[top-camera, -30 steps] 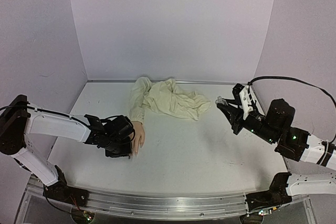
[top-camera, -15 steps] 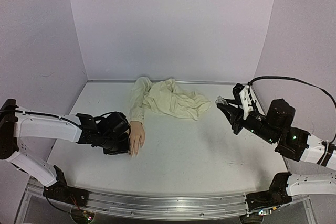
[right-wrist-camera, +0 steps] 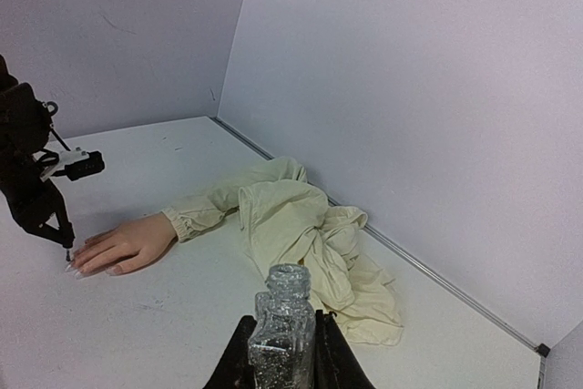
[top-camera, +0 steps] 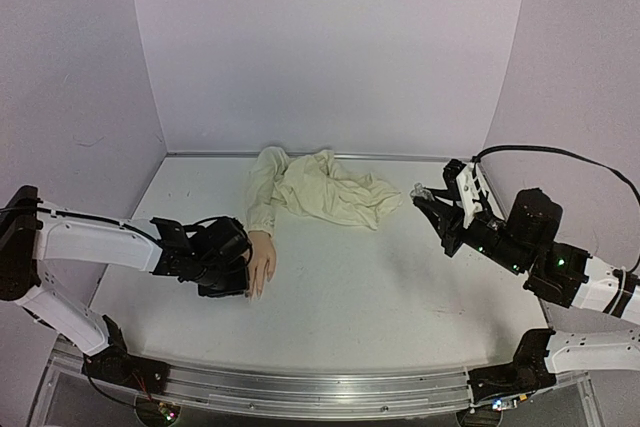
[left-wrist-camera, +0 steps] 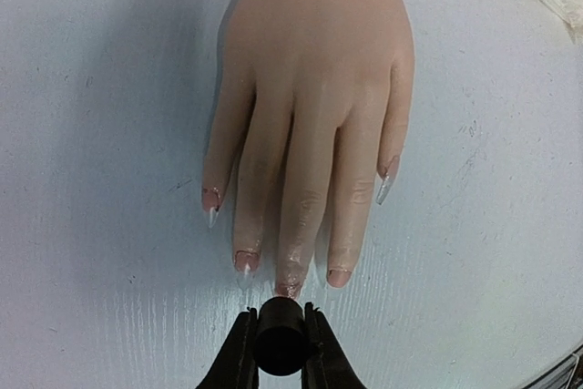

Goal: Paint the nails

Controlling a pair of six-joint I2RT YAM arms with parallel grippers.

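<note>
The pale mannequin hand (left-wrist-camera: 310,88) lies palm down on the white table, and it also shows in the top view (top-camera: 263,255) and the right wrist view (right-wrist-camera: 123,243). Its nails (left-wrist-camera: 244,260) point toward my left gripper (left-wrist-camera: 280,353), which is shut on a black brush cap (left-wrist-camera: 279,343). The cap sits right over the middle fingertip (left-wrist-camera: 288,285), and the brush itself is hidden under it. My right gripper (right-wrist-camera: 282,362) is shut on an open glitter polish bottle (right-wrist-camera: 286,325), held upright above the table at the right (top-camera: 424,194).
The cream sleeve and bunched garment (top-camera: 325,187) lie at the back middle, running from the hand's wrist. Lilac walls close the table on three sides. A metal rail (top-camera: 300,387) runs along the near edge.
My left gripper has shifted slightly by the fingertips, first a little left, then back toward the hand. The right arm and the bottle have not moved.
</note>
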